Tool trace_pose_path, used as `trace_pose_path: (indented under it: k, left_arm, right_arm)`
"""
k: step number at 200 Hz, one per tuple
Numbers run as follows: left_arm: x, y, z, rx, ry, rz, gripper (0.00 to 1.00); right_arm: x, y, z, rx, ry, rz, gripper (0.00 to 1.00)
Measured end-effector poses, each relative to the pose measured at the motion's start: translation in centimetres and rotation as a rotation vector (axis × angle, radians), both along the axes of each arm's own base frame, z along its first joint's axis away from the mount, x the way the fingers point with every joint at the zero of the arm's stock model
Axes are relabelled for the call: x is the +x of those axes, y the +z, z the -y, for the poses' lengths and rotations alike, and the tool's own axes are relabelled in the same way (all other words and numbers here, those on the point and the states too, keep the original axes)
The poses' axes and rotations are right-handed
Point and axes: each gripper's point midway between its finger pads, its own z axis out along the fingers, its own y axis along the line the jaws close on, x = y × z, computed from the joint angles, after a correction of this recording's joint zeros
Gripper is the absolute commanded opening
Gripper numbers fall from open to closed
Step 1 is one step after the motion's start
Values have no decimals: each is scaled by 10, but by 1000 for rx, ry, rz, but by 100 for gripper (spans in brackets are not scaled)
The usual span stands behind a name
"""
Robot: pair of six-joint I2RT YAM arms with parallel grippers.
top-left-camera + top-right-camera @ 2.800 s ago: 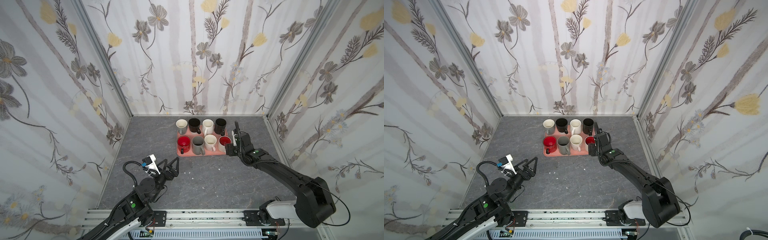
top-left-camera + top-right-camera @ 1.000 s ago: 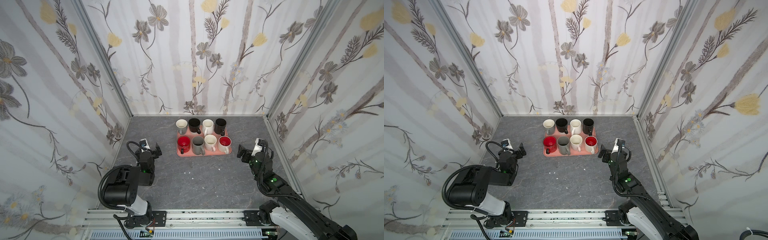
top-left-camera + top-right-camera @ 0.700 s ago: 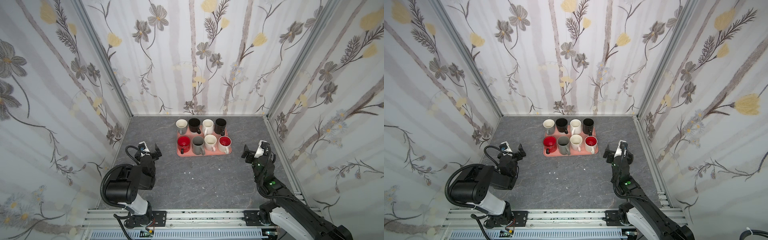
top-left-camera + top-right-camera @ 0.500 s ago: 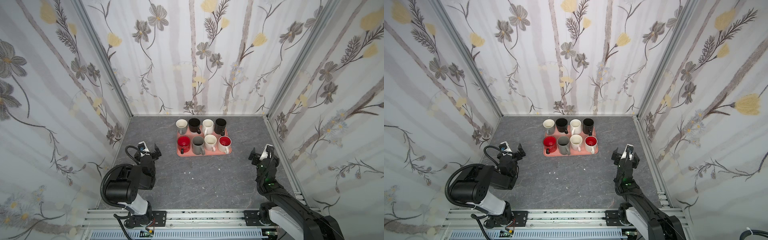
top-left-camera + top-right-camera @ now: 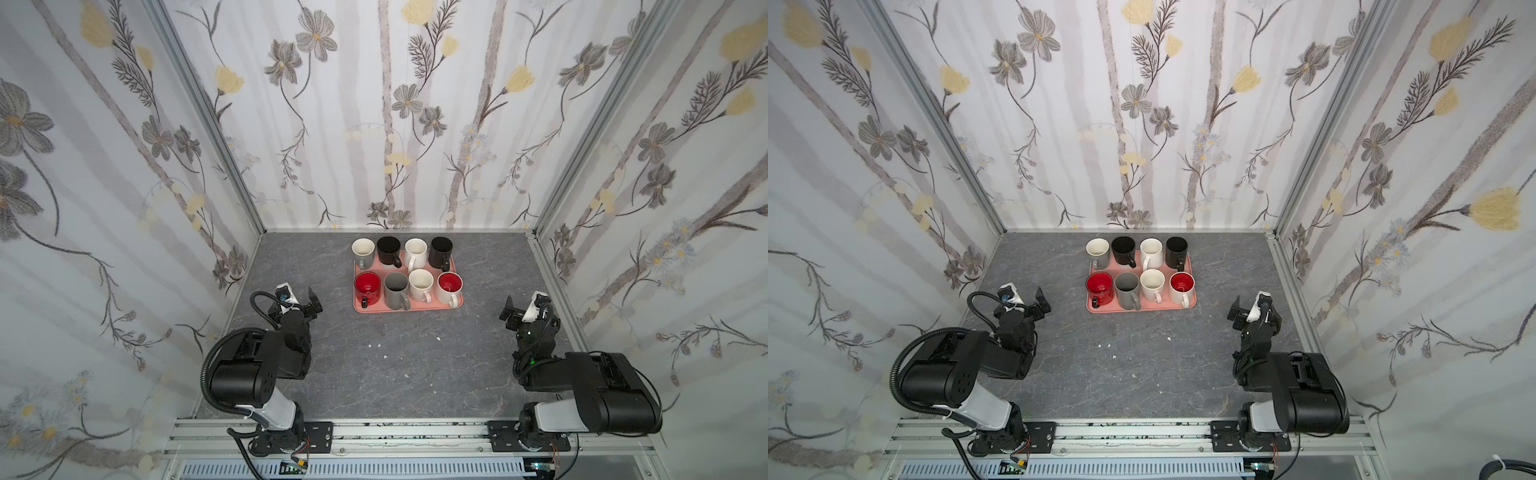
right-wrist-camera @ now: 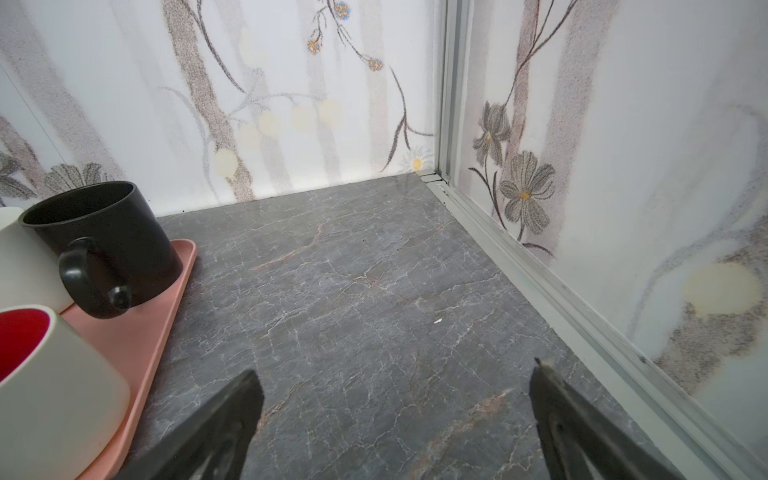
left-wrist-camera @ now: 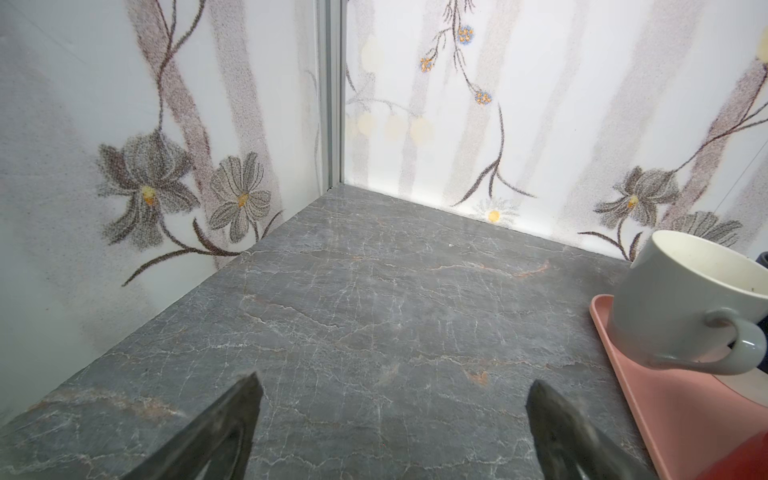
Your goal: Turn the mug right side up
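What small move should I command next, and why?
Probably none; I would call it done rather than reach in. In both top views all eight mugs on the pink tray stand with open mouths up, none inverted. The left gripper and right gripper are open, empty and off to either side of the tray.

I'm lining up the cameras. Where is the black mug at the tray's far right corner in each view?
In a top view: black mug, far right corner of the pink tray.
In a top view: black mug, same corner.
Right wrist view: black mug at the tray's edge, handle toward camera.
Left wrist view: not in it.
Shared landmark: the pink tray.
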Motion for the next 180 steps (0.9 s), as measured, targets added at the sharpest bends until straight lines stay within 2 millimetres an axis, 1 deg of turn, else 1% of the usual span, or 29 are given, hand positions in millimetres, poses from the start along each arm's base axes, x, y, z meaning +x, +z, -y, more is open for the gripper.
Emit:
trace_pose_path:
  k: [14, 24, 37, 56, 180]
  left_arm:
    - [0, 0, 0, 0, 0, 0, 100]
    - [0, 0, 0, 0, 0, 0, 100]
    - [0, 0, 0, 0, 0, 0, 100]
    - [0, 0, 0, 0, 0, 0, 100]
    - [0, 0, 0, 0, 0, 0, 100]
  right_arm:
    - [6, 0, -5, 4, 29, -4, 100]
    - [17, 11, -6, 3, 35, 24, 100]
    - [22, 21, -10, -3, 49, 58, 100]
    - [22, 15, -13, -4, 61, 34, 100]
    - [21, 14, -13, -7, 54, 34, 100]
